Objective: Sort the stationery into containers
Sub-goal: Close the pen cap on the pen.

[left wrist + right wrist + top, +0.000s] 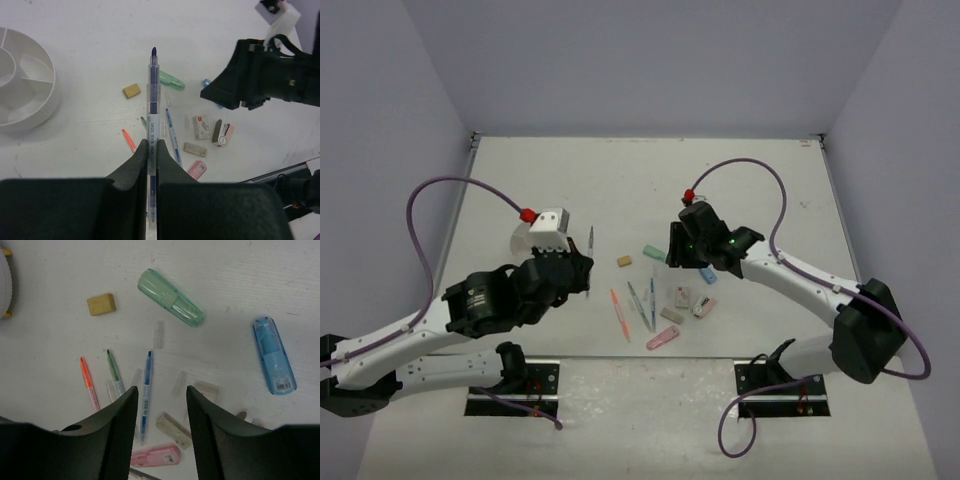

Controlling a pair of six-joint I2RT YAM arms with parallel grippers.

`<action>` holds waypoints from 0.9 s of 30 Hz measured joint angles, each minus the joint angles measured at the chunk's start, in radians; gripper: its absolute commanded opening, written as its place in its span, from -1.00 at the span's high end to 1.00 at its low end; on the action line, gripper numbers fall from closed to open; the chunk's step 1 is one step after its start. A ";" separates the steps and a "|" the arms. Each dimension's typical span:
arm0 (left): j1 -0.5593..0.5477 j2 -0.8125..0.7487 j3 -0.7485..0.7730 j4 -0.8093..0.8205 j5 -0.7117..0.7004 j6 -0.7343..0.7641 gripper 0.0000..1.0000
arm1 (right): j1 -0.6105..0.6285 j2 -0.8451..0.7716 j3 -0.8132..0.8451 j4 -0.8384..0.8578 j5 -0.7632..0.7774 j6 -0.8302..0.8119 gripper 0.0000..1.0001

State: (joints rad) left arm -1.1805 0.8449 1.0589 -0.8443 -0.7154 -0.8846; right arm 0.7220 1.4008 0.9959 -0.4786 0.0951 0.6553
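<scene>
My left gripper is shut on a thin clear pen with a dark purple tip, held above the table and pointing away from me. In the top view that pen sticks out past the left gripper, just right of the round white container. The container's compartments show at the left of the left wrist view. My right gripper is open with nothing between its fingers. It hovers over the scattered stationery: blue pen, green pen, orange pen, green marker, blue marker.
A tan eraser lies left of the green marker. A pink marker and a grey eraser block lie near the right gripper's fingers. More small blocks sit beside the pens. The left arm hides part of the container.
</scene>
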 measured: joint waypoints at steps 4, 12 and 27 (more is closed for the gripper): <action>0.000 -0.085 0.000 -0.012 0.002 0.093 1.00 | 0.032 0.145 0.091 0.010 0.022 0.010 0.18; 0.000 -0.189 -0.154 0.008 0.013 0.186 1.00 | 0.047 0.312 0.181 -0.019 0.067 0.034 0.30; 0.000 -0.249 -0.192 0.057 0.031 0.243 1.00 | 0.064 0.471 0.261 -0.051 0.097 0.042 0.49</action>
State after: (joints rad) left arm -1.1805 0.5957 0.8665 -0.7873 -0.6842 -0.6415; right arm 0.7859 1.8720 1.2569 -0.5292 0.1925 0.6971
